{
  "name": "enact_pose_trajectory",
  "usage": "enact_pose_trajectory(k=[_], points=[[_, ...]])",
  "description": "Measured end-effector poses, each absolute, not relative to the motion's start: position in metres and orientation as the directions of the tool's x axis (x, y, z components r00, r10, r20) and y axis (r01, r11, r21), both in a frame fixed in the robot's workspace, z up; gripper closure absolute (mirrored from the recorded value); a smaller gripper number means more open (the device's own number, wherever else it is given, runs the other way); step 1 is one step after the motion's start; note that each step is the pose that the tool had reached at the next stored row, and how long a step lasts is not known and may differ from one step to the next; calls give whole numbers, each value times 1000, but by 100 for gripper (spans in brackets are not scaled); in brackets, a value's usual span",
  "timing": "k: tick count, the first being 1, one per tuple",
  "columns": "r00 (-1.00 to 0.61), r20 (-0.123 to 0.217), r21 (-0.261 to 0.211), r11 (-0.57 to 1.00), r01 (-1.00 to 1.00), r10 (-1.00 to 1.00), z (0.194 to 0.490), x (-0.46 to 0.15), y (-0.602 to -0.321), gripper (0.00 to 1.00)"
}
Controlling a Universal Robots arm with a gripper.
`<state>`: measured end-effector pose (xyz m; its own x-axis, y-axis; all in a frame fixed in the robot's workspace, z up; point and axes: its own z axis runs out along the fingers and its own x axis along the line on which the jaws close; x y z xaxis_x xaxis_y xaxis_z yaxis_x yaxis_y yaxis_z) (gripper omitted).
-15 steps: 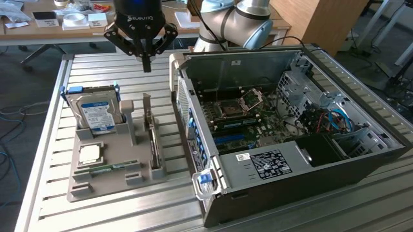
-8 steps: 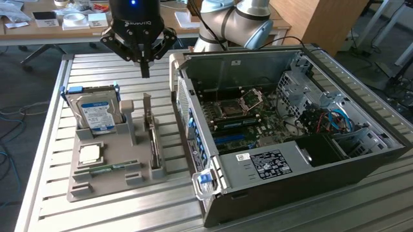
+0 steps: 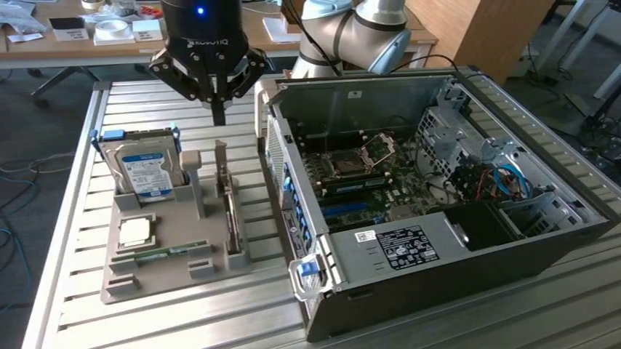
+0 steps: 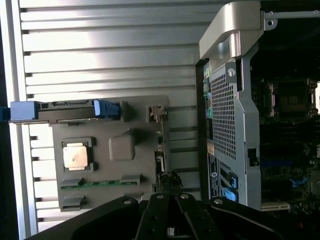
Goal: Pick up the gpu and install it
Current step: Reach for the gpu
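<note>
The gpu [image 3: 230, 211] stands on its long edge in a slot on the grey holder tray [image 3: 174, 280], on the side nearest the computer case. Its grey-tan bracket end points up toward the arm. My gripper [image 3: 218, 116] hangs above that bracket end with its fingers shut together and nothing between them. In the wrist view the gpu [image 4: 161, 150] appears edge-on as a thin line on the tray [image 4: 135, 120], and my gripper [image 4: 168, 182] is over its near end.
The tray also holds a silver hard drive [image 3: 145, 171] with blue clips, a CPU [image 3: 136, 231] and a green RAM stick [image 3: 160, 253]. The open computer case [image 3: 437, 196] lies on the slatted table right beside the tray, its motherboard [image 3: 359, 174] exposed.
</note>
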<state>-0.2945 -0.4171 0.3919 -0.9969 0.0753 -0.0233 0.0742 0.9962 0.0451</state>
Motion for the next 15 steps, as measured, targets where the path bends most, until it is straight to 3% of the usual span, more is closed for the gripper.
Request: enact_pose_trajectory(k=[15], points=[[-997, -23, 45, 996, 74, 75, 390, -300, -433, 89]])
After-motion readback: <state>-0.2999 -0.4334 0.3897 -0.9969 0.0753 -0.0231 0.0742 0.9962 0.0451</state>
